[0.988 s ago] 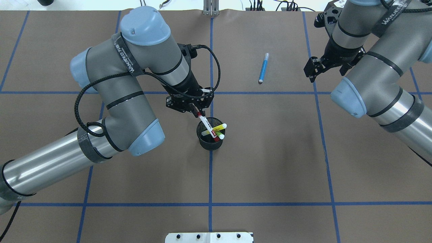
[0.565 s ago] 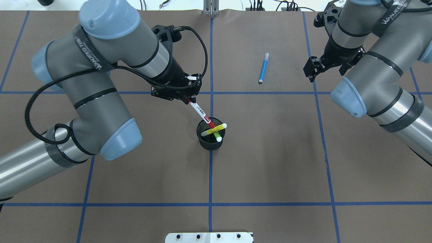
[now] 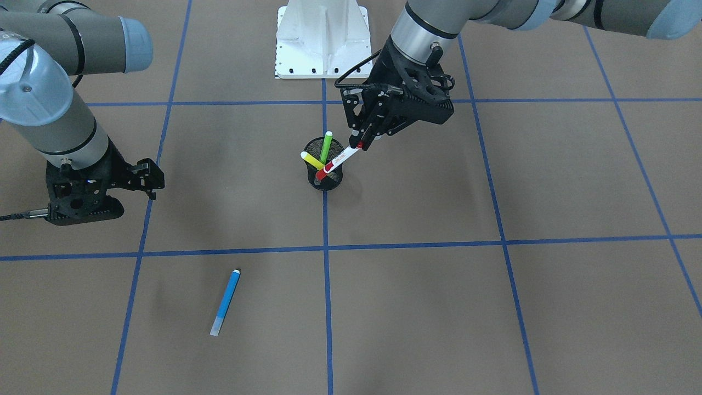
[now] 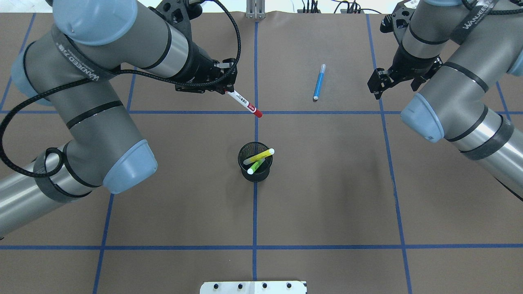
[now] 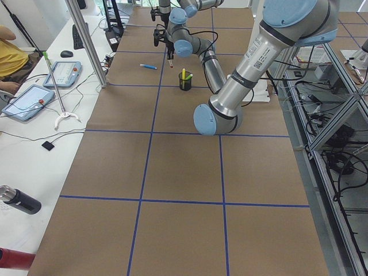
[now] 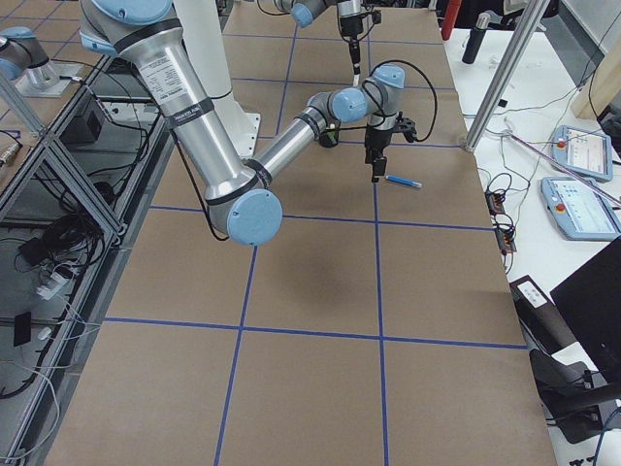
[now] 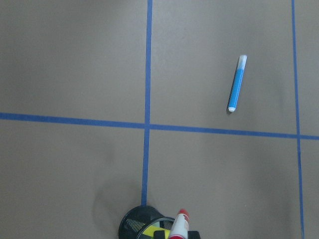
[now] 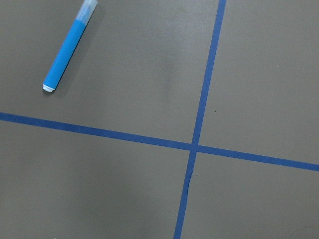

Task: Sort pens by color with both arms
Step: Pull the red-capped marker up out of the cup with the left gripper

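Note:
My left gripper (image 4: 227, 89) is shut on the white-barrelled pen with red cap and end (image 4: 244, 103) and holds it tilted in the air, behind the black mesh cup (image 4: 254, 174). In the front view the left gripper (image 3: 362, 140) holds this pen (image 3: 341, 158) above the cup's rim. The yellow pen (image 4: 261, 155) and green pen (image 4: 256, 166) stand in the cup. The blue pen (image 4: 319, 82) lies on the table at the back right. My right gripper (image 4: 378, 87) is open and empty to the right of it.
The table is covered in brown paper with blue tape grid lines. The white base pedestal (image 3: 322, 38) stands at the robot's edge. In the exterior left view, tablets (image 5: 29, 100) and cables lie on a side bench.
My left gripper has lifted the white-and-red pen out of the cup and carried it away from me. The right arm and the blue pen have not moved.

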Tool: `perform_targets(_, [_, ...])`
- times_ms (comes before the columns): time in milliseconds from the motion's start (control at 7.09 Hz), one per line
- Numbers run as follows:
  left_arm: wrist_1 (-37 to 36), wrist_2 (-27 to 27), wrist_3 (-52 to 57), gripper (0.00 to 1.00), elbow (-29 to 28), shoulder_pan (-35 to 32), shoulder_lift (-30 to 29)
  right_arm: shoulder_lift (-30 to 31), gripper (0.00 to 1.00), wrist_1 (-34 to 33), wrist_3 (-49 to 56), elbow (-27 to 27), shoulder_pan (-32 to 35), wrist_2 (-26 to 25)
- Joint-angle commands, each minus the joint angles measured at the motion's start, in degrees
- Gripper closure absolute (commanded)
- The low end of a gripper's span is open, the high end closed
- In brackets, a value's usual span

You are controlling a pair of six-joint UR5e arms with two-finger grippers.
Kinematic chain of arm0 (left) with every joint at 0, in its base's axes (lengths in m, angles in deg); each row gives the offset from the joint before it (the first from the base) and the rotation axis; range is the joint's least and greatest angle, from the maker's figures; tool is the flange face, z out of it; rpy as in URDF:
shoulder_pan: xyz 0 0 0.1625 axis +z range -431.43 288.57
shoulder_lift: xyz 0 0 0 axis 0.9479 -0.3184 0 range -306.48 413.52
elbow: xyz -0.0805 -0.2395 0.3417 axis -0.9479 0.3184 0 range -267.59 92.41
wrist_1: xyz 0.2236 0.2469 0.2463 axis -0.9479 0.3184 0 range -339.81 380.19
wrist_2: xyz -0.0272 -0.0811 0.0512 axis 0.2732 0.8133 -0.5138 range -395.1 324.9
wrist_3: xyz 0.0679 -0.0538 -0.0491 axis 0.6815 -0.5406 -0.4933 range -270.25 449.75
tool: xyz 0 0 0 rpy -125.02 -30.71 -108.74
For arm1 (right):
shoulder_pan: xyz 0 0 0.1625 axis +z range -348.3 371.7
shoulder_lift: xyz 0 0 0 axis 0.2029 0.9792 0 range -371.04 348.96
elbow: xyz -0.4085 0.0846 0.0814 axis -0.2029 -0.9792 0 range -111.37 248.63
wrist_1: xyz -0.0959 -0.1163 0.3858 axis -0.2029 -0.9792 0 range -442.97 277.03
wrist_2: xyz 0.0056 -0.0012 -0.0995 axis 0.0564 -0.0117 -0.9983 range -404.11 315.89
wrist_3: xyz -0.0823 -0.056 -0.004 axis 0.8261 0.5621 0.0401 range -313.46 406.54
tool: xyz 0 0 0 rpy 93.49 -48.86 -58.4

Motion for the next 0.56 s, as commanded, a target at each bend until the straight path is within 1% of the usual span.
perform_targets(0, [15.05,-8.20,-5.20,1.00,-8.35,0.41,-0.19,0.10,0.00,0.09,0.04,0.44,0.24,0.18])
perform_targets(141, [21.13,-13.11,-6.61,1.00,-13.45,0.85,-0.71,0.10,0.00,0.18,0.04,0.62,0.42,0.53])
perform_targets(282, [27.02,-18.64,-7.58,1.00,-19.50,3.03,-3.07,0.45,0.00,1.74,0.04,0.62,0.59,0.62])
perform_targets(423, [31.00,-24.26,-9.76,1.00,-25.57,4.88,-5.88,1.32,0.00,3.24,0.04,0.62,0.68,0.80])
